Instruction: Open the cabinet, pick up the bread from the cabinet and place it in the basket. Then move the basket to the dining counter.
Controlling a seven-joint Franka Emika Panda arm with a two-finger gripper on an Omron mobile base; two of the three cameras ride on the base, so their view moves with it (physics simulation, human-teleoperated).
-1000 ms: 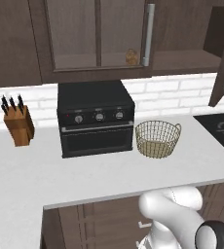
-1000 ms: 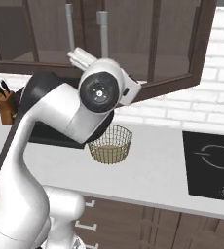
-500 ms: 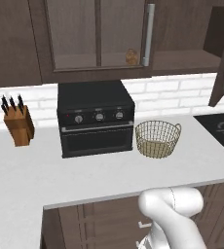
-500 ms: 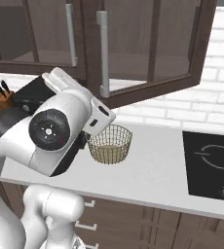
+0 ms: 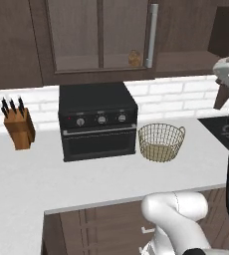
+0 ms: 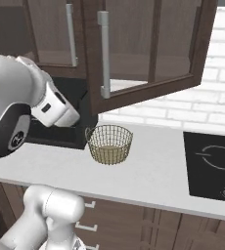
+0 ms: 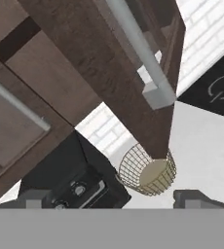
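The dark brown cabinet hangs above the white worktop, its glass door swung out with the silver bar handle at its edge. The tan open-weave basket sits right of the black oven, empty. The small golden-brown bread lies on the cabinet shelf. The gripper has its fingers wide apart, holding nothing.
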